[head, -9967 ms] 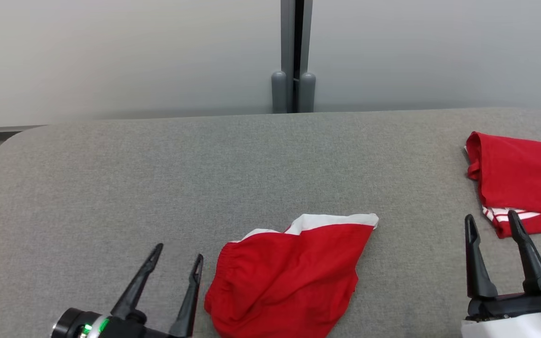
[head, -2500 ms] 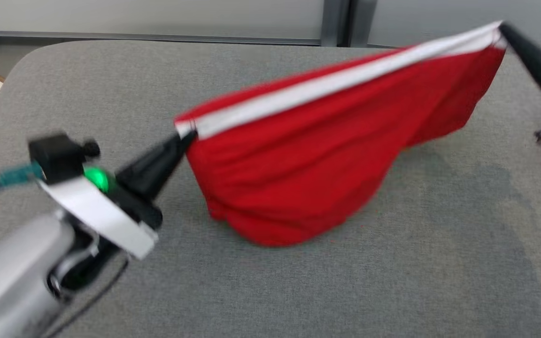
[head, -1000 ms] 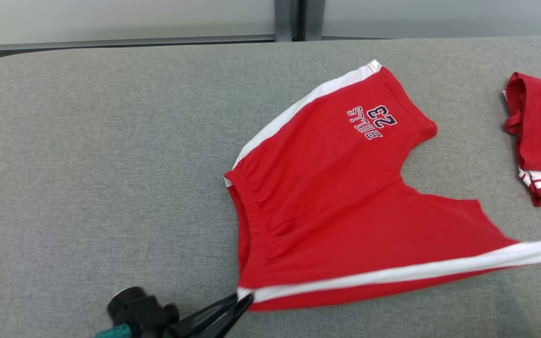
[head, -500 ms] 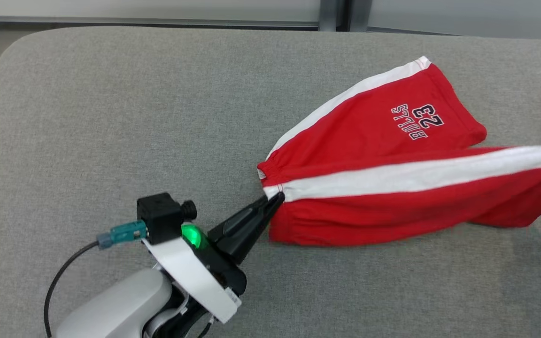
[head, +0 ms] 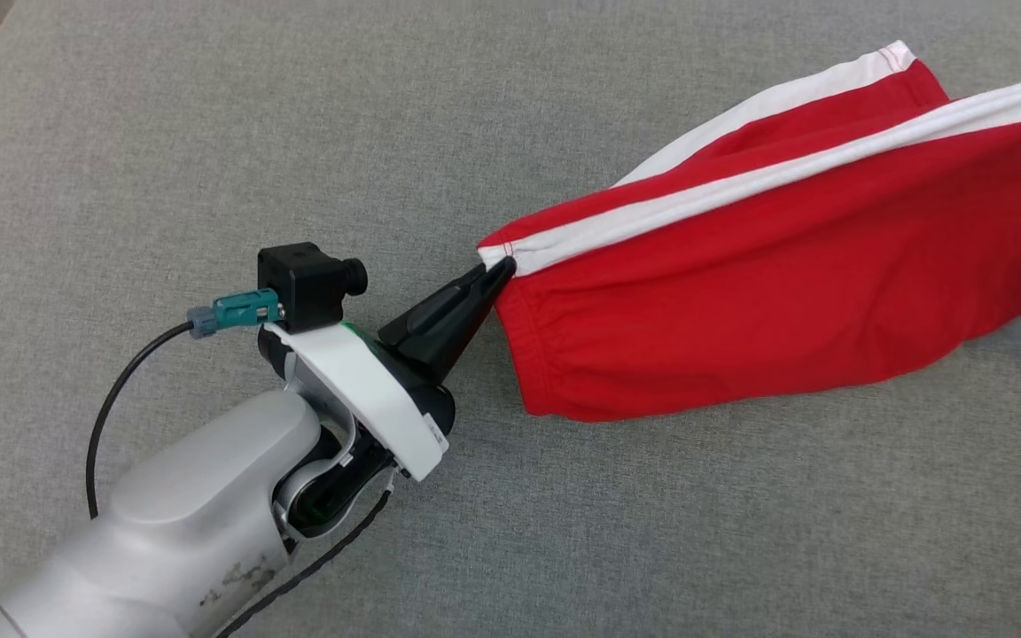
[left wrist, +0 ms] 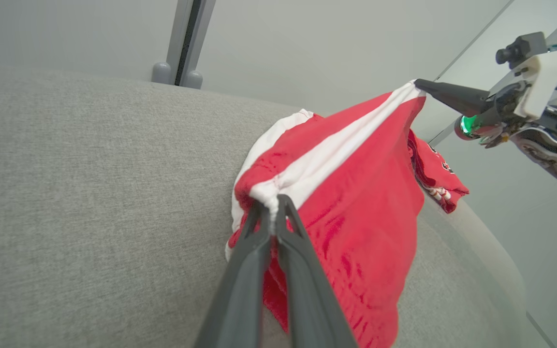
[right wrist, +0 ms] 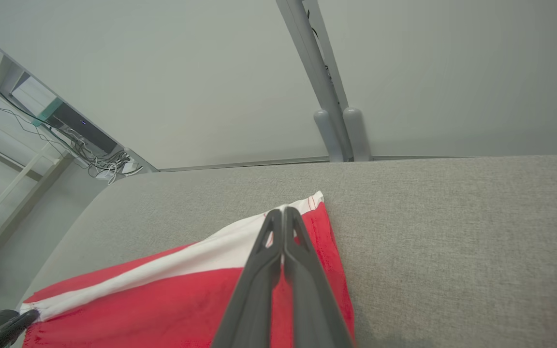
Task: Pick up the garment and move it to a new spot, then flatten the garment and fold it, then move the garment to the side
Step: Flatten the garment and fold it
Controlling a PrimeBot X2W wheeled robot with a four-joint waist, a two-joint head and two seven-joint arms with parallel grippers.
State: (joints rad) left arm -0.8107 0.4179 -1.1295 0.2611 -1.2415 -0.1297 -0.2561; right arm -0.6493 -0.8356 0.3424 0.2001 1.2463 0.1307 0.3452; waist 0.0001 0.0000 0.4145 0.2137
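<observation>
We hold the red shorts (head: pixel 785 266) stretched over the grey table (head: pixel 165 133), one pinch at each end.
On the left, our left gripper (head: pixel 500 264) has its jaws pressed together on the waistband corner at the white stripe. Between the two pinches the cloth sags soft and light, and its lower folds seem to rest on the table. On the right, our right gripper (right wrist: pixel 283 210) nips the stripe's hem end. We judge the shorts limp, so seams and corners give the surest hold.
</observation>
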